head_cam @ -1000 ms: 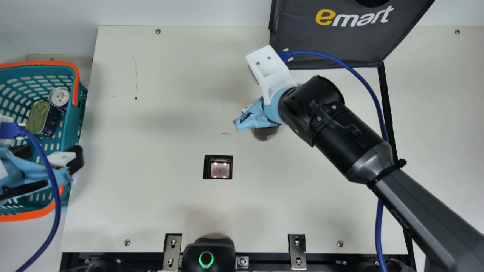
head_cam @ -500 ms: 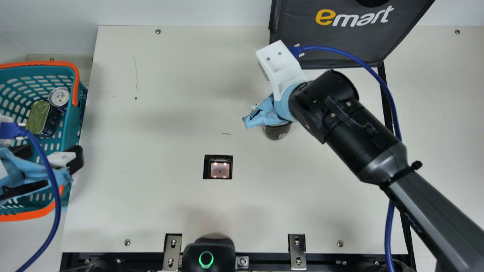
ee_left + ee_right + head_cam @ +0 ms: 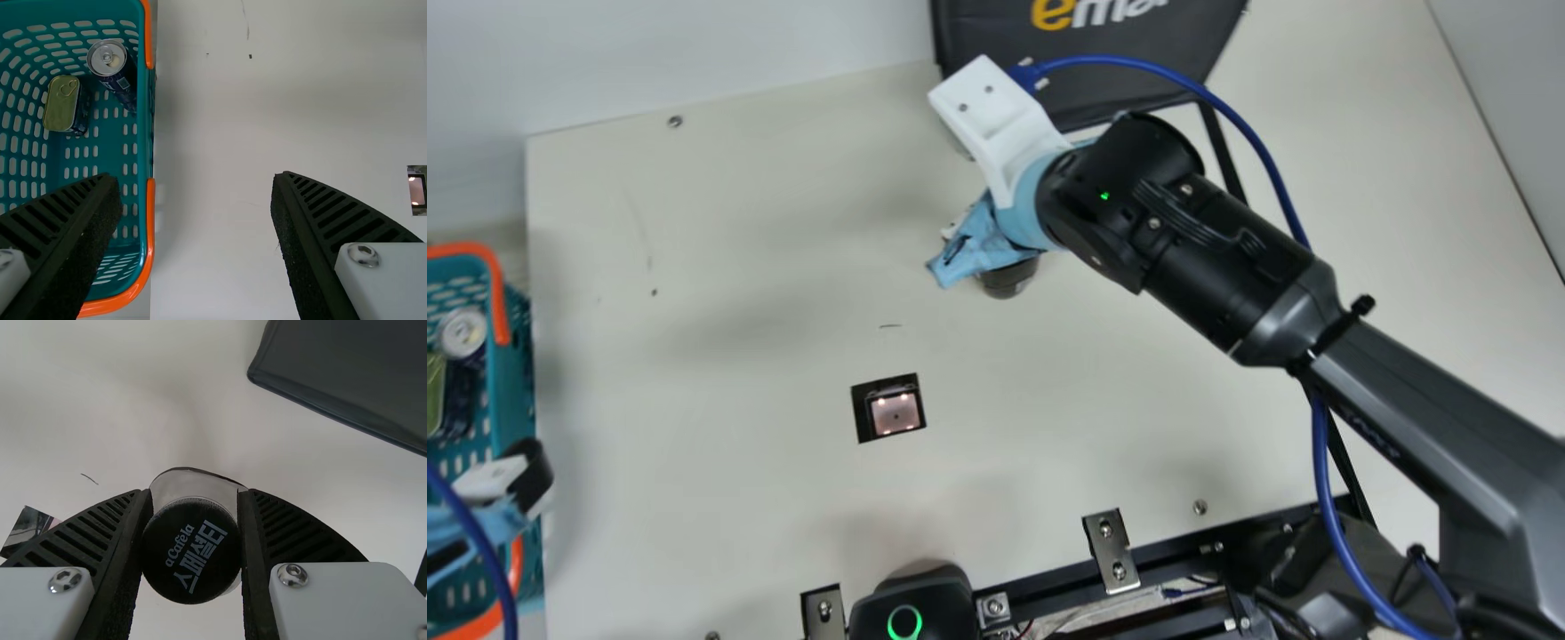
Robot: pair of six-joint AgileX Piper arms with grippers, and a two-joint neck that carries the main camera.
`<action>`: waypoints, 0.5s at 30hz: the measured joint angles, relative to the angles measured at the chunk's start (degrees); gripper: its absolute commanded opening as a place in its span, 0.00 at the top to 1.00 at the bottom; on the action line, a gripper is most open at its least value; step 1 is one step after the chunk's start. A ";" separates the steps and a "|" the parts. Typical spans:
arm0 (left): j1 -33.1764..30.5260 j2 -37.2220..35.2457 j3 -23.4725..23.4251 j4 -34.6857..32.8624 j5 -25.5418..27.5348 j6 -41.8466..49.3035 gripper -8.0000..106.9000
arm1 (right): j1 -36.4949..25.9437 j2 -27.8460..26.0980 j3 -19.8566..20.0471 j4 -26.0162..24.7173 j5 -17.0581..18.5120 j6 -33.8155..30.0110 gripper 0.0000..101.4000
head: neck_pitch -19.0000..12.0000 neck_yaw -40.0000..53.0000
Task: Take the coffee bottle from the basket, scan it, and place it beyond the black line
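While my left pincer (image 3: 491, 482) gapes near the basket (image 3: 513, 378), my right pincer (image 3: 980, 242) pinches the coffee bottle (image 3: 1009, 279).

Main view is looking down on bench (image 3: 765, 480); wrist views are facing down nearer, left at basket (image 3: 150, 213), right at bottle (image 3: 191, 553); all are sharing scanner (image 3: 895, 414).

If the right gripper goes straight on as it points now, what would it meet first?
The right gripper would probably meet the table, below the coffee bottle it holds; how near, I cannot tell.
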 measured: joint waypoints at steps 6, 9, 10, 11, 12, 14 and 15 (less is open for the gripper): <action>0.00 0.00 0.00 0.00 0.00 0.00 0.15 | -2.03 -2.06 0.32 0.14 0.28 -0.18 1.00 | 0.00 -2.64; 0.00 0.00 0.00 0.00 0.00 0.00 0.15 | -3.69 -2.99 0.69 0.23 0.52 -0.47 1.00 | 0.00 -2.72; 0.00 0.00 0.00 0.00 0.00 0.00 0.15 | -4.37 -3.34 0.88 0.42 0.53 -0.62 1.00 | 0.00 -2.72; 0.00 0.00 0.00 0.00 0.00 0.00 0.15 | -5.05 -3.64 0.95 0.67 0.65 -0.74 1.00 | 0.00 -2.64; 0.00 0.00 0.00 0.00 0.00 0.00 0.15 | -5.59 -3.90 1.15 0.99 0.56 -0.89 1.00 | 0.00 -2.72; 0.00 0.00 0.00 0.00 0.00 0.00 0.15 | -7.18 -4.55 1.43 1.61 0.69 -1.44 1.00 | 0.00 -2.72; 0.00 0.00 0.00 0.00 0.00 0.00 0.15 | -7.82 -4.73 1.60 1.85 0.69 -1.75 1.00 | 0.00 -2.72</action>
